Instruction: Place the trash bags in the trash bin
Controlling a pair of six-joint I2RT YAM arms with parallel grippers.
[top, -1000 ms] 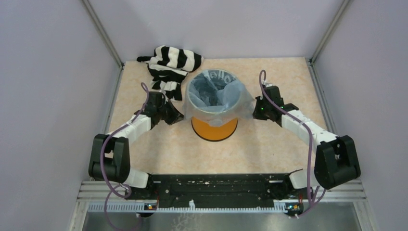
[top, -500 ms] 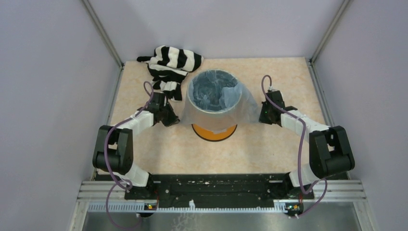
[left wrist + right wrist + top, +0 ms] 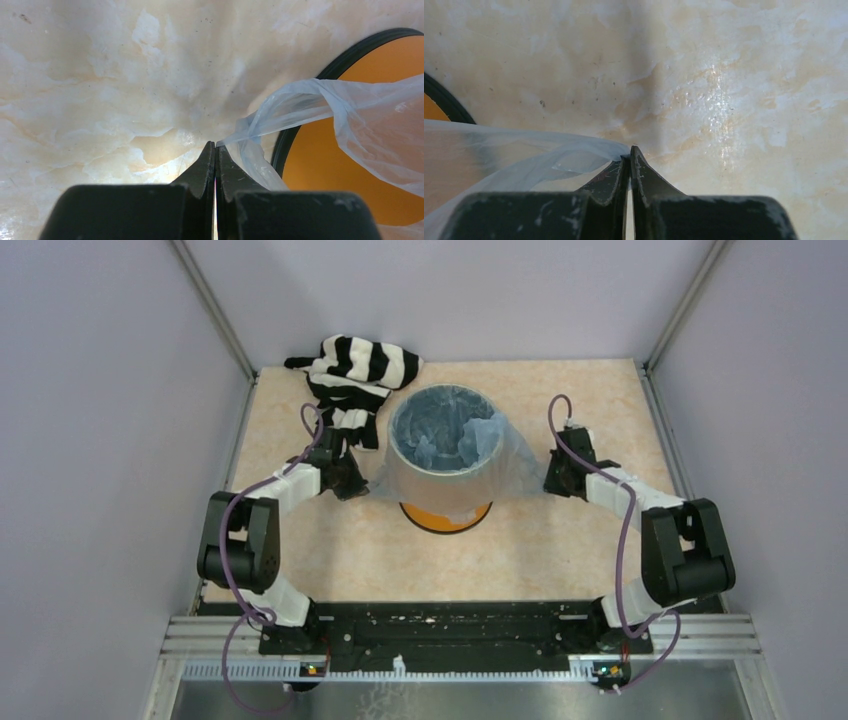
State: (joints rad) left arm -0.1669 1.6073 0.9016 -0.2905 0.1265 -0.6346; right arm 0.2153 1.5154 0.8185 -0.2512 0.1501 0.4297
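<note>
You have bare table [image 3: 330,560] on the near side of the bin [image 3: 445,515]; the striped cloth [image 3: 355,370] crowds its far left, and the stretched bag [image 3: 515,465] spans both flanks.

The top camera looks steeply down from behind the arm bases over the whole table [image 3: 560,540]. Each wrist camera sits close behind its pincer, left gripper [image 3: 215,144] and right gripper [image 3: 630,149], facing the tabletop. All three views share the blue plastic bag [image 3: 350,115] just beyond the tips.
</note>
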